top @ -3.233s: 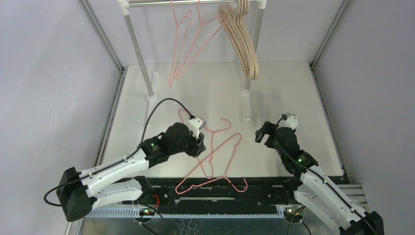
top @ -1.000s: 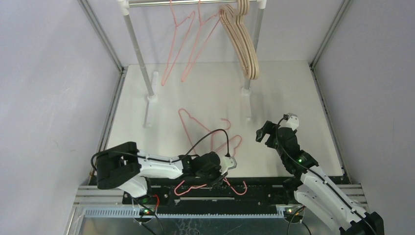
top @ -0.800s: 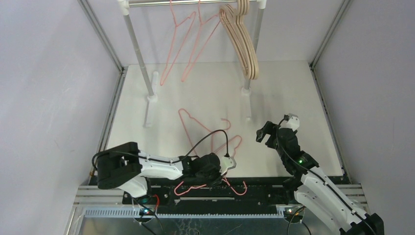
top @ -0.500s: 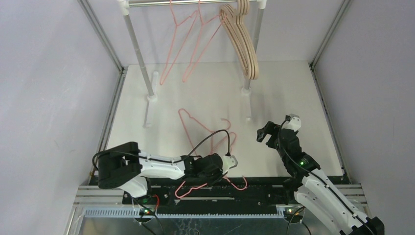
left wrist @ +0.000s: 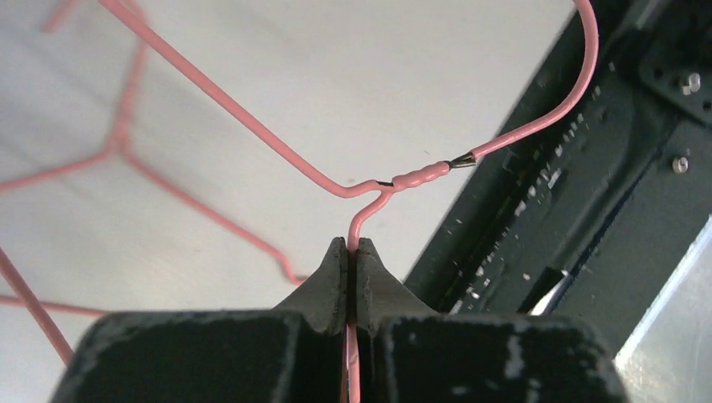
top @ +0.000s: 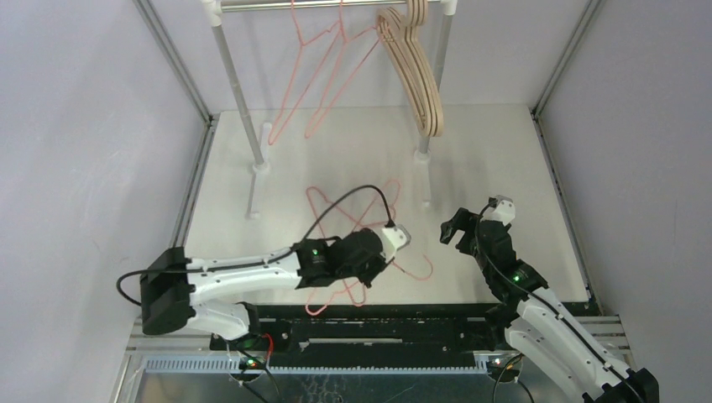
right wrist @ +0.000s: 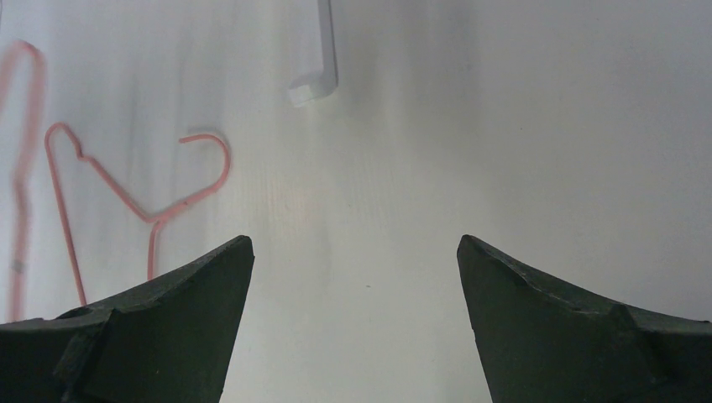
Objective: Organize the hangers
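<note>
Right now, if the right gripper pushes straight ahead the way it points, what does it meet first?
Probably the bare table: nothing lies between the fingers of the open right gripper. The white rack foot sits farther on, slightly left. A pink hanger lies well to the left. Depth is unclear.

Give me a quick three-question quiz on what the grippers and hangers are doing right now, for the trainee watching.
1. True or false: the right gripper is shut.
2. The left gripper is shut on: A) a shirt, B) a pink wire hanger, C) nothing?
3. How many pink wire hangers hang on the rail?
Key: 1 false, it is open and empty. 2 B, pinched just below the twisted neck. 3 two.
</note>
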### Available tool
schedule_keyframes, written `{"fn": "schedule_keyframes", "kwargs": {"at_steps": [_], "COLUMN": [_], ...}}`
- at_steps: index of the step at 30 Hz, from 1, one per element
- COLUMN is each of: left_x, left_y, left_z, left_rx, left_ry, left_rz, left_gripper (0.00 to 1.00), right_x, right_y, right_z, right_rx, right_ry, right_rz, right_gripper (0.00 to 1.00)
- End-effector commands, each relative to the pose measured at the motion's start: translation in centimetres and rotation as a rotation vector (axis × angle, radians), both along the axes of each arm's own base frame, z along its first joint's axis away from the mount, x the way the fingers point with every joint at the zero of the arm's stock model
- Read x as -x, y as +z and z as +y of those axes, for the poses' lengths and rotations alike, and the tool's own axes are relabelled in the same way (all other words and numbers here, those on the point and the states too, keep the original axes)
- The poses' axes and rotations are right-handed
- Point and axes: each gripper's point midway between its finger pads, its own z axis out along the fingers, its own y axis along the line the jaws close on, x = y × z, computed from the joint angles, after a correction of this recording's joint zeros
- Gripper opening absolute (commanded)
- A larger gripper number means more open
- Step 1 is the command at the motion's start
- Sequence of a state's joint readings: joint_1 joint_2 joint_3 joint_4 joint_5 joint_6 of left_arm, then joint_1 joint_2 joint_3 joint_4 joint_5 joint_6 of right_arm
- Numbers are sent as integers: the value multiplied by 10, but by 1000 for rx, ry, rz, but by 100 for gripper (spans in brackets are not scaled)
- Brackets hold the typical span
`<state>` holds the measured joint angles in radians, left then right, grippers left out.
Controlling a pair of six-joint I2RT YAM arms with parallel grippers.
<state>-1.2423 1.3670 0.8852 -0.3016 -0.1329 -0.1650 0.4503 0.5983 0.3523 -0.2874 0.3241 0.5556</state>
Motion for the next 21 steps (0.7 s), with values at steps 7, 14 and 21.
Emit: {"fn": "schedule_keyframes", "kwargs": {"at_steps": [7, 14, 21], "left_x": [-85, -107, -96], "left_y": [138, 211, 259], "left_z": [30, 44, 30], "left_rx": [388, 556, 767], "left_ry": [230, 225, 93], "left_rz": [-81, -120, 16], "left_gripper": [0, 0, 0], "right_x": [-10, -10, -12], "right_y": [26, 28, 32], "right_z": [-1, -2, -2], "right_rx": [-16, -15, -20], "right_ry": [-17, -21, -25], "right_rz": [-72, -69, -79], "right_gripper": [100, 100, 100]}}
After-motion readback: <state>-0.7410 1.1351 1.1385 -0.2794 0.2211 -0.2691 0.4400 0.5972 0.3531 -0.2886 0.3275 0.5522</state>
